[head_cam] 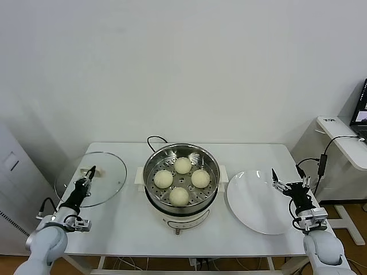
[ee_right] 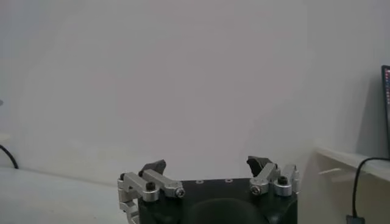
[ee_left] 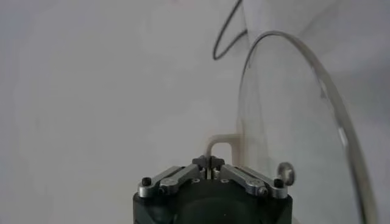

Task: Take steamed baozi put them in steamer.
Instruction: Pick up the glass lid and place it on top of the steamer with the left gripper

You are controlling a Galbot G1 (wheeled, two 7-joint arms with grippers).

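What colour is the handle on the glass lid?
Cream, on the glass lid; the handle shows best in the left wrist view.

The right arm's black-bodied tool (ee_right: 210, 165) fills the lower middle of the right wrist view, its 2 dark-tipped fingers (ee_right: 153, 167) standing wide apart on silver metal linkages with nothing between them. Behind it rises a plain pale wall (ee_right: 183, 73). A flat white counter (ee_right: 55, 198) shows low on one side, with the curved end of a thin black cord (ee_right: 8, 156) lying on it at the frame's edge. On the opposite side, a white shelf-like desk edge (ee_right: 350, 158) juts out, a black cable (ee_right: 362, 176) drooping below it, and the dark edge of a screen (ee_right: 386, 109) stands above.
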